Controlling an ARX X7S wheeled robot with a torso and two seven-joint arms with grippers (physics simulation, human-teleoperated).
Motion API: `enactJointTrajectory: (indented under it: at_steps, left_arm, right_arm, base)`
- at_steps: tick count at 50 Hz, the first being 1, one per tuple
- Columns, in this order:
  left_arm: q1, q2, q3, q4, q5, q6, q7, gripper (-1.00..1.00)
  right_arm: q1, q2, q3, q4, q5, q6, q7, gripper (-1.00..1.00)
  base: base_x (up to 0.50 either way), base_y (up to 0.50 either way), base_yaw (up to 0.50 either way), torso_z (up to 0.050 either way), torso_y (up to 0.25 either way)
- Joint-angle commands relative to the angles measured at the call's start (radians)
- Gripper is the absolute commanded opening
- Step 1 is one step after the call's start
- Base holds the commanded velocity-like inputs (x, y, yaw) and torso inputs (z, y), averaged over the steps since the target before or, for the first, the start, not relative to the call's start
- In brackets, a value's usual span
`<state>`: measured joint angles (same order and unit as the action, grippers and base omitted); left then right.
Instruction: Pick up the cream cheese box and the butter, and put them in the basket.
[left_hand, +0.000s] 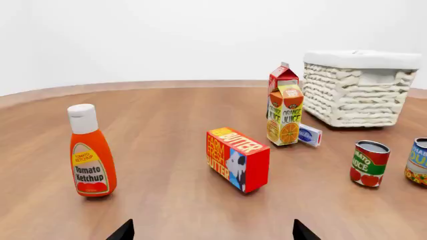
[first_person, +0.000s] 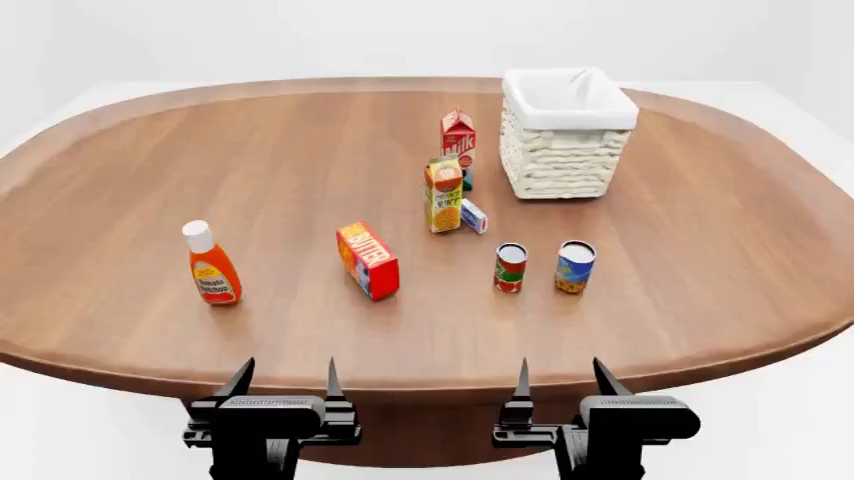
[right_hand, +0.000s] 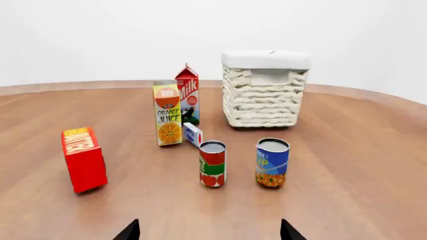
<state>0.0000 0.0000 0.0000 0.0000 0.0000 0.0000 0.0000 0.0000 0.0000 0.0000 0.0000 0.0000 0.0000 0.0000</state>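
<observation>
The butter (first_person: 367, 260) is a red-orange box with yellow lettering, lying mid-table; it also shows in the left wrist view (left_hand: 237, 158) and the right wrist view (right_hand: 84, 159). The cream cheese box (first_person: 473, 215) is small, white and light blue, and leans beside the orange juice carton (first_person: 443, 195); it shows in the wrist views too (left_hand: 309, 135) (right_hand: 193, 134). The white woven basket (first_person: 566, 148) stands at the back right. My left gripper (first_person: 283, 380) and right gripper (first_person: 558, 378) are both open and empty, held at the table's near edge, well short of every object.
A ketchup bottle (first_person: 211, 264) stands at the left. A milk carton (first_person: 458, 140) stands behind the juice carton. A red-green can (first_person: 510, 268) and a blue-labelled can (first_person: 575, 266) stand right of the butter. The round wooden table (first_person: 160, 160) ends just ahead of the grippers.
</observation>
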Motion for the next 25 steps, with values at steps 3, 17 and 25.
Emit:
enactJointTrajectory:
  at_steps: [3, 17, 25]
  left_arm:
    - [-0.001, -0.025, 0.028, 0.001, -0.021, -0.007, -0.03, 1.0]
    - [-0.006, -0.013, 0.017, -0.026, 0.016, 0.012, -0.015, 1.0]
    - [-0.01, -0.039, 0.049, -0.038, -0.011, 0.019, -0.05, 1.0]
  right_arm:
    - [-0.001, 0.024, -0.032, -0.001, 0.022, 0.004, 0.03, 1.0]
    - [-0.001, 0.008, -0.019, 0.026, 0.001, 0.008, 0.019, 1.0]
    - [0.005, 0.037, -0.055, 0.045, 0.031, -0.002, 0.055, 1.0]
  base:
    - [0.0, 0.0, 0.0, 0.0, 0.0]
    - [0.0, 0.0, 0.0, 0.0, 0.0]
    - [0.0, 0.0, 0.0, 0.0, 0.0]
